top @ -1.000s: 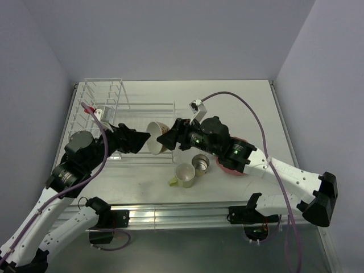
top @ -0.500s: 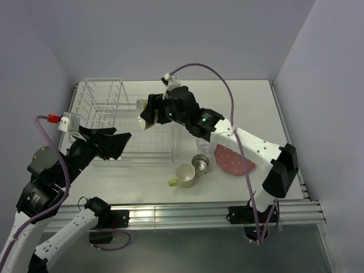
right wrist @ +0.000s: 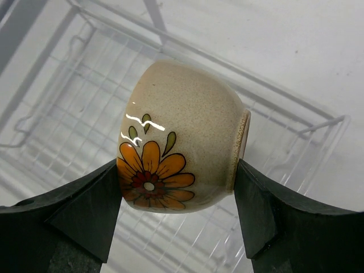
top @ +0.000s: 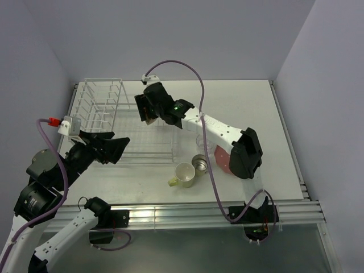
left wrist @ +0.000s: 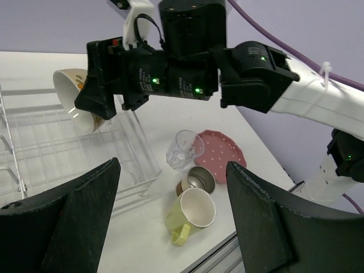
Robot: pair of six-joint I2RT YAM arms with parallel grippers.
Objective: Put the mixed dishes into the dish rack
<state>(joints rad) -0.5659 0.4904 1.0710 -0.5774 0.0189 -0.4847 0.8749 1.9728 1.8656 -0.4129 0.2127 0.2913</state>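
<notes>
As the bowl (right wrist: 187, 142) seems slippery and breakable, it is clamped across its outside by the right gripper (right wrist: 179, 190) over the eleven-o'clock rack (top: 102, 105); the left gripper (left wrist: 172, 166) is spread empty.

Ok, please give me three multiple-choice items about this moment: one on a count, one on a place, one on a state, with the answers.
1. How many dishes rest on the table? A two; B four; C five.
2. Where is the cream bowl? A in the right gripper, above the dish rack; B standing inside the rack; C lying on the table.
3. How is the left gripper? A shut on a dish; B open, holding nothing; C out of view.

Answers: 1 B, the mug, steel cup, tumbler and plate are there. 2 A, the gripper clamps the bowl over the wires. 3 B, its jaws stand apart with nothing between.
</notes>
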